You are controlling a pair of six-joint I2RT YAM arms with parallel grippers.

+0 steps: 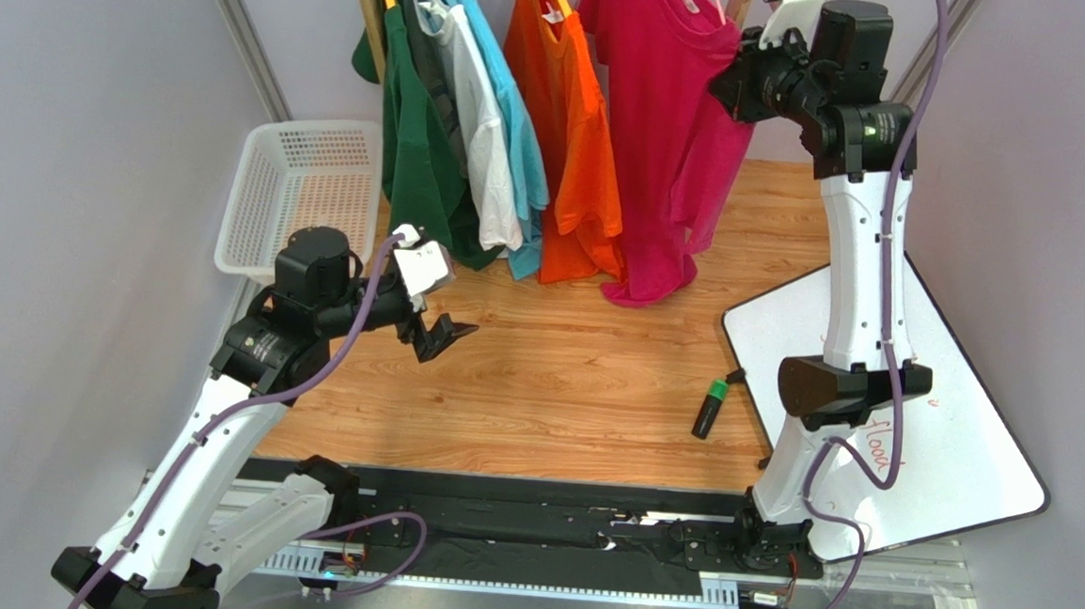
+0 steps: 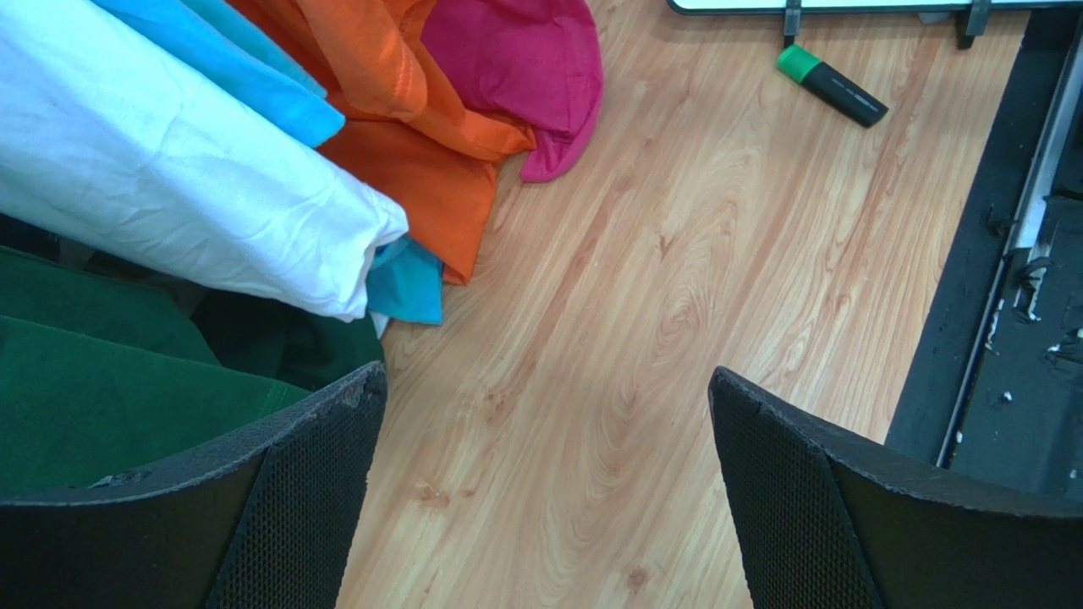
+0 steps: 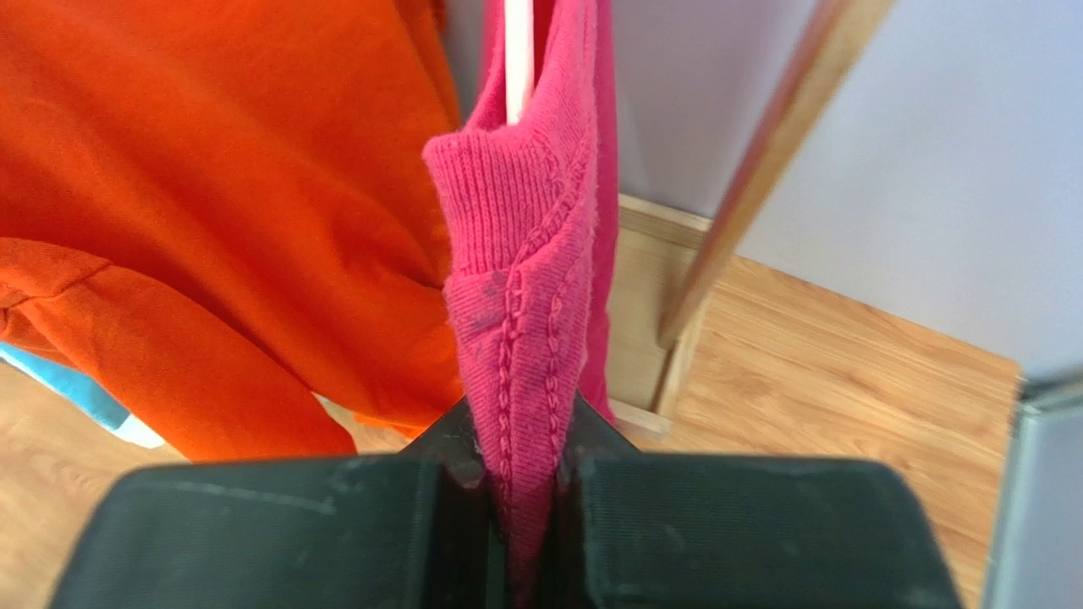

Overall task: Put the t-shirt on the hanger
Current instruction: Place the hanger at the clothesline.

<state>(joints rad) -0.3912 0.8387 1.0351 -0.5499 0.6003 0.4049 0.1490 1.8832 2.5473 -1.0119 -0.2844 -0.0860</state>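
Note:
The magenta t-shirt point(image 1: 665, 129) hangs at the back of the table, next to an orange shirt. My right gripper point(image 1: 732, 83) is raised at its right shoulder and is shut on the ribbed collar edge point(image 3: 521, 292), which runs down between the jaws point(image 3: 521, 444). A thin light-pink hanger rod point(image 3: 517, 57) shows just above the collar; the rest of the hanger is hidden by cloth. My left gripper point(image 1: 445, 334) is open and empty, high over the wooden table point(image 2: 547, 495). The t-shirt's hem also shows in the left wrist view point(image 2: 521, 64).
Orange point(image 1: 573, 137), blue, white and dark green point(image 1: 416, 156) shirts hang to the left of the t-shirt. A white basket point(image 1: 301, 191) stands at the left. A green marker point(image 1: 710, 407) lies beside a whiteboard point(image 1: 922, 441) at the right. A wooden rack post point(image 3: 763, 165) stands behind the t-shirt.

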